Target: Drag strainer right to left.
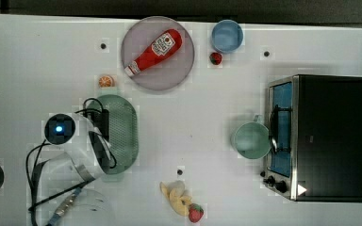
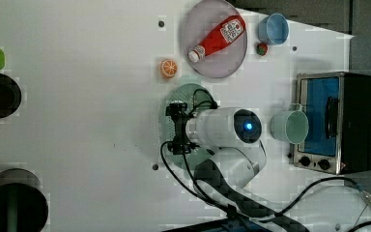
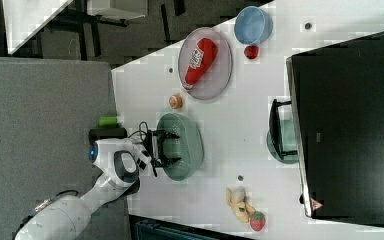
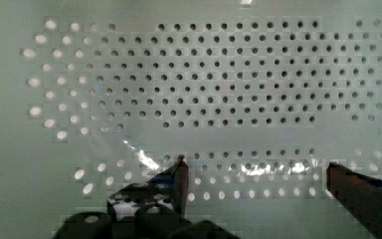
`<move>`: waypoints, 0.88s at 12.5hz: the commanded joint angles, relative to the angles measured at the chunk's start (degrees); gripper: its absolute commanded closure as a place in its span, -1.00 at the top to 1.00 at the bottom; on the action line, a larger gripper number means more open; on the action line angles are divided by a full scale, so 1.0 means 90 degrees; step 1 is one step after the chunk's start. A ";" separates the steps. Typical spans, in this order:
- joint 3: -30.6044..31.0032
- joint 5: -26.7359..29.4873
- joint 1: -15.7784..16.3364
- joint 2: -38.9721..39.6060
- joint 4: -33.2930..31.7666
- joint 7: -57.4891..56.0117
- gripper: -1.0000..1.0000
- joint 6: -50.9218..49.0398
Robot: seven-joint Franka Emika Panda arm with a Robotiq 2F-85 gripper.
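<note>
The pale mint-green oval strainer (image 1: 125, 132) lies on the white table, left of centre in the top view, below the plate. My gripper (image 1: 104, 141) reaches down into it from the top view's left, and the arm covers the strainer's left rim. In the wrist view the perforated bottom of the strainer (image 4: 219, 84) lies close under the camera. The gripper (image 4: 256, 174) stands open there, its two dark fingertips (image 4: 180, 172) wide apart just above the holes. The right view shows the spread gripper (image 3: 172, 147) inside the strainer (image 3: 187, 145).
A grey-lilac plate (image 1: 181, 66) with a ketchup bottle (image 1: 154, 51) sits just beyond the strainer, an orange slice (image 1: 106, 81) beside it. A mint cup (image 1: 250, 140) stands before the toaster oven (image 1: 318, 136). A blue bowl (image 1: 226, 36) and a banana (image 1: 178, 197) lie further off.
</note>
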 commanded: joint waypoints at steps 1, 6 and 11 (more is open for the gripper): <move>0.0230 0.0311 0.0298 0.0147 0.0431 0.0381 1.00 -0.0075; 0.0228 0.0693 0.0626 0.0476 0.0953 0.0408 1.00 -0.0065; 0.0229 0.0863 0.0857 0.0679 0.1305 0.0677 1.00 -0.0058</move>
